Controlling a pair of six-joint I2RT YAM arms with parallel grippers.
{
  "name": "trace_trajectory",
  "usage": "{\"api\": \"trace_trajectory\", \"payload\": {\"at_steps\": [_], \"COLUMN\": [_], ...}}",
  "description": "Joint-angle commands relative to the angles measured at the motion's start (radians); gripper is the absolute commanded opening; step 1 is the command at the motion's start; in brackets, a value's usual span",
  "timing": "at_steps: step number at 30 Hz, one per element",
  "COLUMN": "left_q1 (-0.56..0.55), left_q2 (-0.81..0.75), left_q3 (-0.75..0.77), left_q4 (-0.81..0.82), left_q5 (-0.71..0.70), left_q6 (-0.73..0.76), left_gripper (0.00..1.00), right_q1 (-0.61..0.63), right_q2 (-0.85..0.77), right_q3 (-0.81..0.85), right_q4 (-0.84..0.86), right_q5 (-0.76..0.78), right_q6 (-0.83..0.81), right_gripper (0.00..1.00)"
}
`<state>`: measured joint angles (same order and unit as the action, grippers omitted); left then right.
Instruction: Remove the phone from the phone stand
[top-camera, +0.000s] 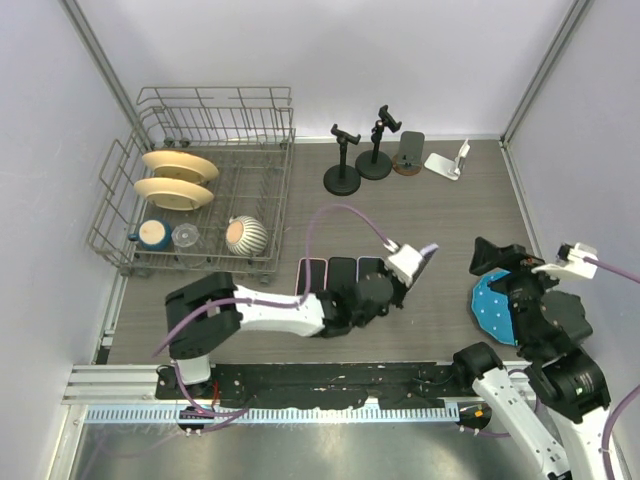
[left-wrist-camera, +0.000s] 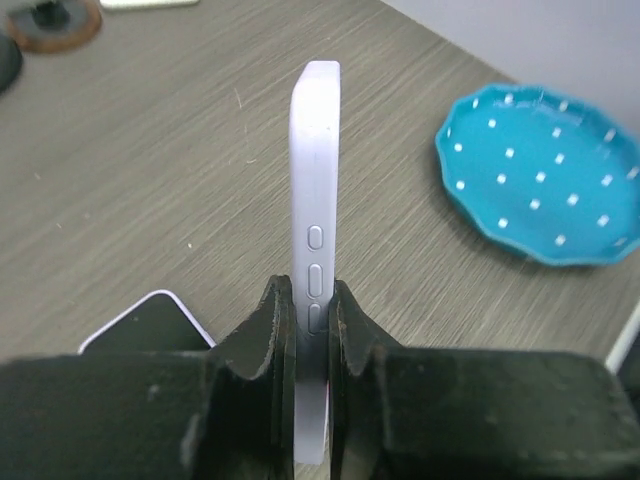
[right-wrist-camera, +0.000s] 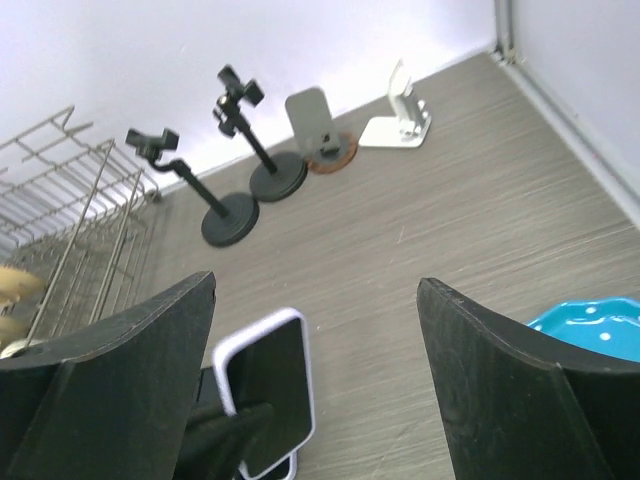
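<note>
The grey wood-grain bench (top-camera: 440, 210) runs back to white walls, with four stands (top-camera: 375, 165) along its far edge, all bare as far as we can see. Our left fingers (left-wrist-camera: 268, 335) clamp the lavender phone (left-wrist-camera: 316, 150) edge-on near its lower end; the right fingers (right-wrist-camera: 150, 340) gape wide, holding nothing. We judge only the set-down is left: lower it flat and gently onto open bench between the row of phones (top-camera: 340, 272) and the blue plate (left-wrist-camera: 540, 170), clear of both edges.
</note>
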<state>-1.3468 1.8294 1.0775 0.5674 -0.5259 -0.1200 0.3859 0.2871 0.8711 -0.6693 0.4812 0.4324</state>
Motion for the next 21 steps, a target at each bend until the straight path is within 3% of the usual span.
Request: {"api": "trace_trajectory", "payload": {"at_steps": [1,5,11,21], "left_q1": [0.119,0.179,0.222,0.23], "left_q2": [-0.111,-0.09,-0.027,0.08], "left_q3": [0.006,0.015,0.004,0.038], "left_q4": [-0.086,-0.126,-0.104,-0.1], "left_q5": [0.229,0.341,0.383,0.34], "left_q6": [-0.441,-0.622,-0.802,-0.879], "left_gripper": [0.0,0.0,0.0,0.04], "right_q1": [0.004,0.004,0.004,0.005], "right_q2": [-0.081,-0.167,-0.23,-0.229], "right_q3": [-0.056,-0.116,-0.188,-0.19], "right_q4": [0.091,0.126,0.142,0.123], "right_q5": [0.131,0.181,0.208,0.215], "right_q6": [-0.103,-0.101,-0.081,-0.075], "right_gripper": [0.88,0.88,0.87,0.87]}}
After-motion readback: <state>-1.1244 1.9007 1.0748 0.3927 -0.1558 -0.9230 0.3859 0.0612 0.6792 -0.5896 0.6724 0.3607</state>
